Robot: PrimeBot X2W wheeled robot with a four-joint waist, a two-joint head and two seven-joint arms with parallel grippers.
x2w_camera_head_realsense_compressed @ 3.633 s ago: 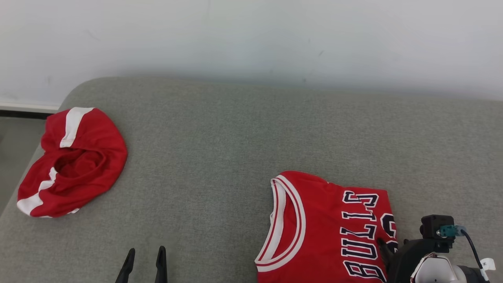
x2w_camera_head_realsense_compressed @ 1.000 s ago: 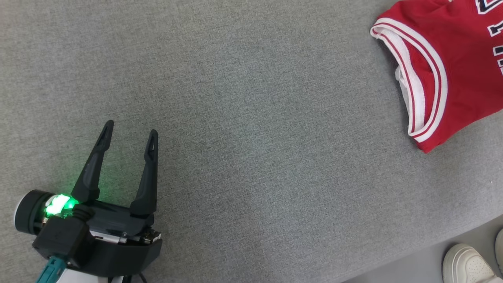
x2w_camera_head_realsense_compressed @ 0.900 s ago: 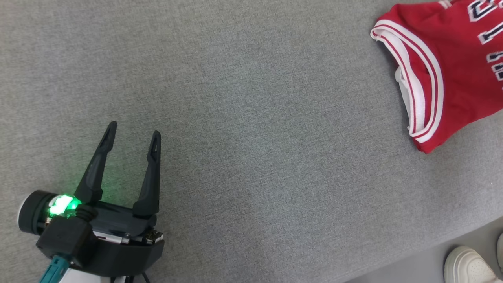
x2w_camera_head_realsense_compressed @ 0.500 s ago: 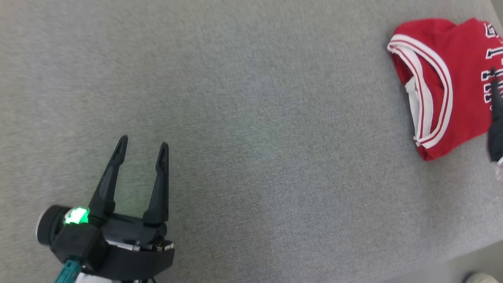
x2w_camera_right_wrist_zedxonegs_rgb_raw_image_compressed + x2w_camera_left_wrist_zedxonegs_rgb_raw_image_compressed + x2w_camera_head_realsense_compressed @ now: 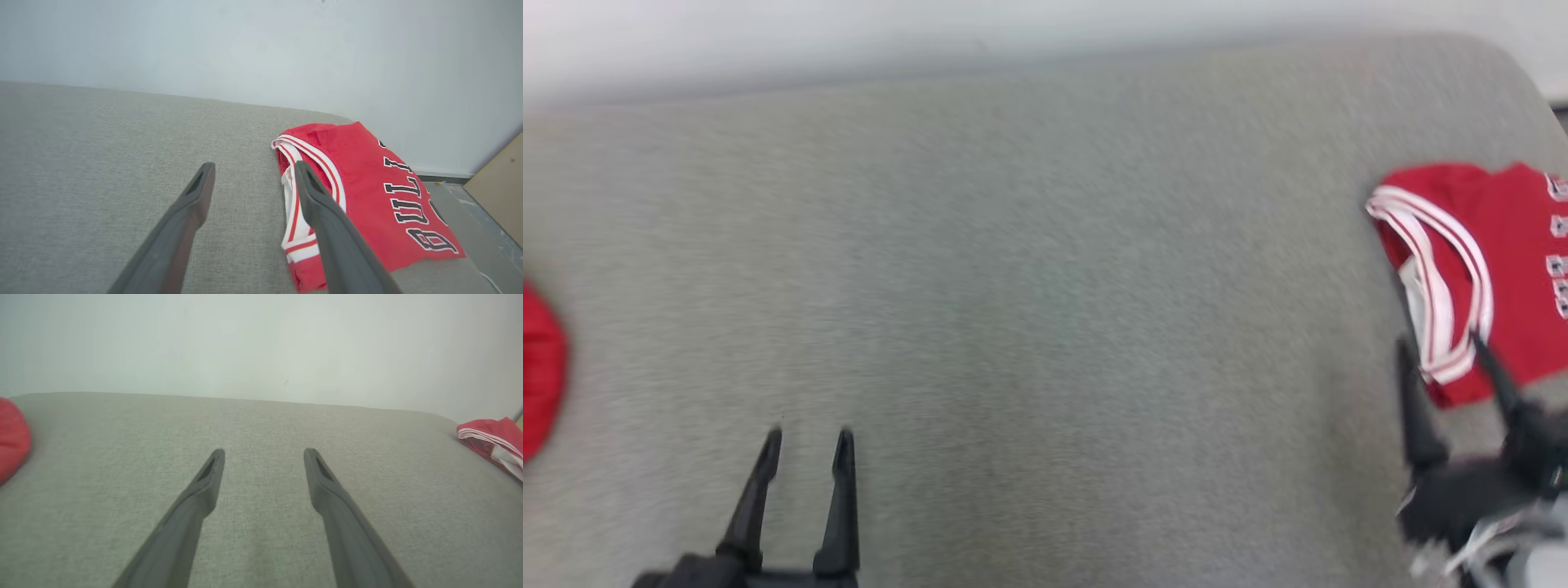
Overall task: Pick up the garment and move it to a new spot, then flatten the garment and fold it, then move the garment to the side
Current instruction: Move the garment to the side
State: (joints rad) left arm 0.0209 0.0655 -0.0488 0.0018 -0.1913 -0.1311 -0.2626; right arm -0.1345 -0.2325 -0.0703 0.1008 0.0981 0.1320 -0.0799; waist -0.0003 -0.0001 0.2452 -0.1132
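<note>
- Head view (blurred): table (image 5: 1045, 286), grey fabric top. Jersey (image 5: 1503, 269), red, folded, at the right edge towards the far right corner, white-trimmed collar (image 5: 1474, 261) facing the table's middle. Second red garment (image 5: 539, 376), part seen at the left edge. Left hand (image 5: 808, 439) at the near edge, fingers apart, empty. Right hand (image 5: 1439, 349) by the near right corner, fingers spread wide, tips at the collar end; contact cannot be told.
- Left wrist view: left hand (image 5: 264, 454), fingers apart over bare table, nothing between them.
- Right wrist view: right hand (image 5: 254, 166), wide, holding nothing. One finger crosses the collar, the other lies over bare table. Jersey (image 5: 367, 179) lettering up, its outer side right at the table's right edge.
- Judged state: fold made, jersey set aside.
- Risk: a fingertip catching the collar loop as the arm moves would drag the fold open. A nudge outward could tip the jersey over the right edge.
</note>
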